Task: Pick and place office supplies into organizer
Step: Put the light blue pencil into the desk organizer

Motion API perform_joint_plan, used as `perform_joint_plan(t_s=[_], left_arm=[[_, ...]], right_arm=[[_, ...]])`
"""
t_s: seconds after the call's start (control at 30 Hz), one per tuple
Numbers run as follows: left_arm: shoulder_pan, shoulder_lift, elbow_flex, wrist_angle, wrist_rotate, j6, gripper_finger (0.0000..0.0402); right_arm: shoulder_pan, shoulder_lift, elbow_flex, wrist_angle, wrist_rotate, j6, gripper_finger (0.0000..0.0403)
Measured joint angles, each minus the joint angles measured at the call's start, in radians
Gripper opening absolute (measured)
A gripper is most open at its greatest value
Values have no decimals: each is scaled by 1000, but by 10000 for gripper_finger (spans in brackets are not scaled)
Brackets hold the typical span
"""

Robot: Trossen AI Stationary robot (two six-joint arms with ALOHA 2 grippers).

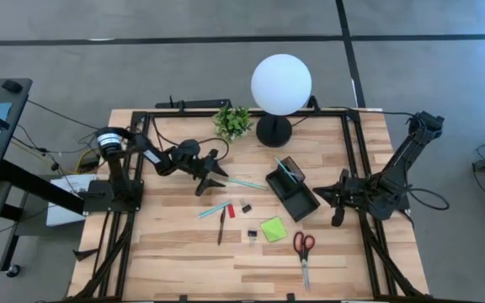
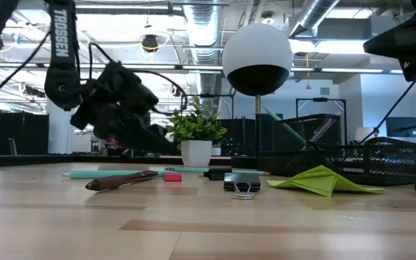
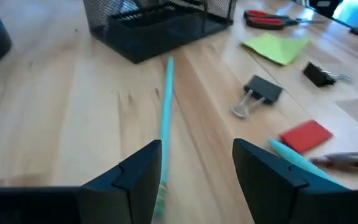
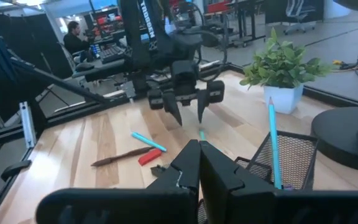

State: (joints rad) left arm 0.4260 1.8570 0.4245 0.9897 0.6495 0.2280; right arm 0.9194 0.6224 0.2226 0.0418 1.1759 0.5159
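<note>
While the left gripper (image 3: 194,177) hovers with fingers spread, the teal pen (image 3: 166,106) lies on the table just ahead, near one finger. Judgement: centre over the pen, descend squarely, then close. Right gripper (image 4: 199,163) waits pressed together beside the organizer (image 1: 292,190).

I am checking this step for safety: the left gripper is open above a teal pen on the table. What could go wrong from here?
1. The teal pen lies near one finger of the open left gripper, not centred, so closing may push or roll it away instead of gripping.
2. The organizer already holds another pen standing tilted; a carried pen might knock against it.
3. The right gripper, shut, waits close beside the organizer and could crowd the approach.
</note>
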Motion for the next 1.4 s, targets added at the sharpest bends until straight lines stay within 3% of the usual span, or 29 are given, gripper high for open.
perform_joint_plan(t_s=[0.13,0.3,0.6,1.03,1.4], left_arm=[[8,90,43,114,0,-65,193],[16,184,98,92,-2,-115,193],[-7,217,87,108,3,-111,193],[-146,217,85,95,-238,-211,193],[-207,219,85,93,-335,-170,184]], right_arm=[[-19,0,0,3,0,5,1],[-18,0,0,12,-1,7,1],[-18,0,0,11,-1,7,1],[-18,0,0,11,-7,8,1],[-18,0,0,11,-34,8,1]])
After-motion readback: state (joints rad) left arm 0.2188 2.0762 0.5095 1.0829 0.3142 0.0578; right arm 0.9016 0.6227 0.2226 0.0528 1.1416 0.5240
